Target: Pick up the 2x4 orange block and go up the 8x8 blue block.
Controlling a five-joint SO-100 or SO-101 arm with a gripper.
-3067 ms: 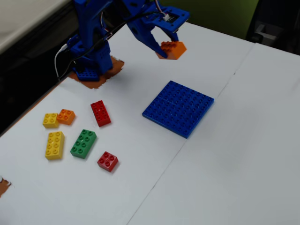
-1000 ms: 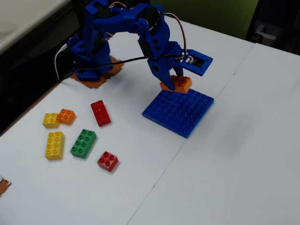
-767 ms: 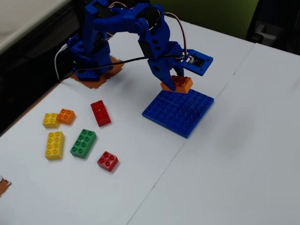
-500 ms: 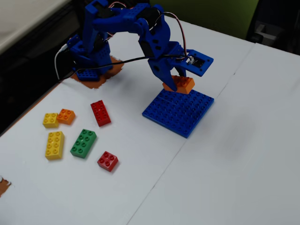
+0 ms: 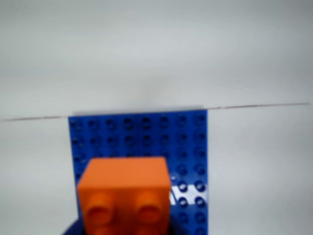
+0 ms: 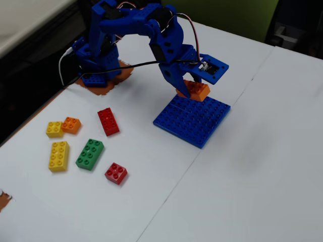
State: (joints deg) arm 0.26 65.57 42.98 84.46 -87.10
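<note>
1. My pincer [image 6: 191, 89] is clamped on the 2x4 orange block [image 6: 194, 91], which sits over the far corner of the 8x8 blue block [image 6: 194, 120] in the fixed view. I can't tell whether the brick touches the plate or hangs just above it.
2. Wrist view: the 2x4 orange block [image 5: 124, 193] fills the lower centre, two studs facing the camera, with the 8x8 blue block [image 5: 188, 147] spread behind and right of it.
3. The 8x8 blue block lies flat on the white tabletop [image 6: 242, 176], just left of a seam line in the surface.
4. Loose bricks, all well left of the baseplate in the fixed view: red 2x4 brick [image 6: 108, 121], green 2x4 brick [image 6: 90, 154], small red brick [image 6: 116, 173], yellow 2x4 brick [image 6: 59, 156], small yellow brick [image 6: 54, 129] touching a small orange brick [image 6: 71, 125].
5. The blue arm [image 6: 146, 30] reaches from its base, beyond the loose bricks, to the plate.
</note>
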